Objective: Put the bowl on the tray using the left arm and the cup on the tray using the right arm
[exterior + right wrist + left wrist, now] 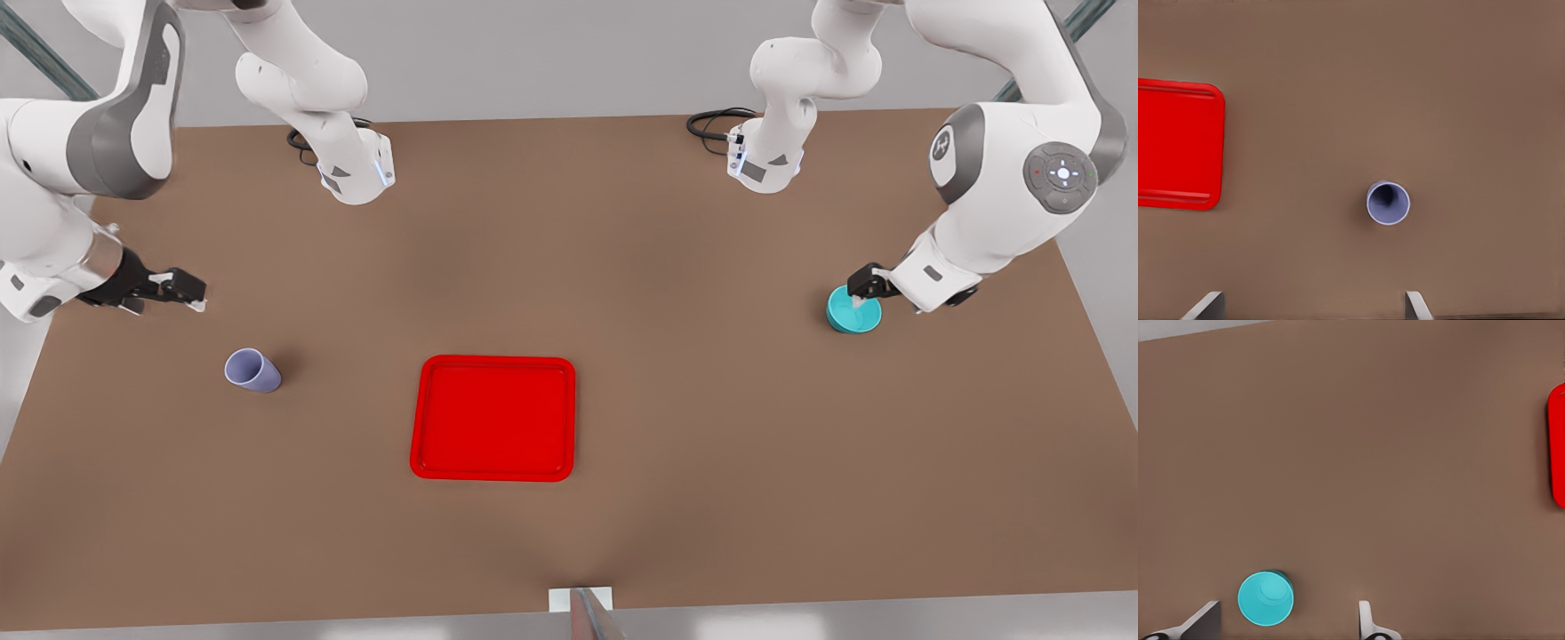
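The turquoise bowl [854, 311] stands upright near the front view's right edge of the table. My left gripper [859, 294] hovers over it, open, and the bowl [1265, 598] lies between the fingers, nearer one fingertip [1207, 617]. The lavender cup [252, 370] stands upright on the front view's left. My right gripper [185, 290] hangs open, above and behind the cup [1388, 203], apart from it. The red tray [493, 418] lies flat between them, with nothing on it, and shows partly in the left wrist view [1558, 447] and the right wrist view [1178, 143].
Both arm bases [356, 173] [765, 160] stand at the back of the brown table [711, 462], with black cables beside them. A small white block [580, 600] sits at the table's front edge.
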You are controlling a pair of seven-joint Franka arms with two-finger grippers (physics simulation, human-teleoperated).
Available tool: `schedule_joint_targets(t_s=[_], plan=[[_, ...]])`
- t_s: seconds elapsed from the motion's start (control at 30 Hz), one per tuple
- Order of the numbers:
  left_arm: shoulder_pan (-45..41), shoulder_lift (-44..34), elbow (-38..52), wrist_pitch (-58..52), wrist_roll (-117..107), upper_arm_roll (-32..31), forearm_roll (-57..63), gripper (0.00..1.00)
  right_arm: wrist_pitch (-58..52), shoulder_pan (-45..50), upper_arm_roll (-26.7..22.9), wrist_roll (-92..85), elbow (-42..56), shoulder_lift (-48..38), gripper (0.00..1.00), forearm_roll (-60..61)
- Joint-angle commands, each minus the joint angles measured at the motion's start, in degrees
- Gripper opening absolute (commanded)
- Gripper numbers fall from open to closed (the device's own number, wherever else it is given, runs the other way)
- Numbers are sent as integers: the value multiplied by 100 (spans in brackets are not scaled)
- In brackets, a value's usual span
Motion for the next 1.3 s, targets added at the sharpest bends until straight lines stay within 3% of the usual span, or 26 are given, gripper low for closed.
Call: schedule_joint_targets(t_s=[0.0, 0.07, 0.13, 0.23, 0.3, 0.37, 0.63, 0.67, 0.7, 0.73, 1.0, 1.27], plan=[[24, 0, 0, 0, 0, 0, 10, 100, 0, 118, 1, 0, 0, -1, 100, 0], [24, 18, -149, -9, -18, 18, 10, 100, 0, 118, 1, -9, 0, 8, 100, 0], [33, 0, -1344, 17, 61, 606, 63, 100, 0, 118, 1, 0, 0, 8, 100, 0], [428, 149, -2988, 1731, 1844, 1696, -745, 100, 35, 100, -8, -35, 114, 123, 100, 281], [771, 404, -3611, 2723, 2838, 1785, -1176, 100, 18, 109, -8, -35, 114, 131, 100, 246], [1140, 861, -3770, 3041, 3981, 1785, -2011, 100, 35, 135, 1, -18, 202, 333, 100, 62], [1281, 1837, -3762, 3410, 4245, 1785, -2029, 100, 44, 135, 1, -9, 211, 351, 100, 88], [1281, 1837, -3762, 3393, 4245, 1776, -2029, 92, 44, 135, 1, -9, 220, 369, 100, 88], [1281, 1828, -3753, 3375, 4245, 1767, -2029, 56, 44, 135, 1, -9, 229, 369, 100, 79], [1272, 1811, -3753, 3340, 4236, 1767, -2029, 39, 44, 135, 1, -9, 229, 369, 100, 79], [1272, 1793, -3744, 3305, 4025, 1732, -2029, 21, 44, 127, 1, 0, 229, 377, 100, 97], [1254, 1706, -3691, 3155, 3577, 1609, -2029, 21, 44, 118, 1, -9, 229, 377, 100, 106]])
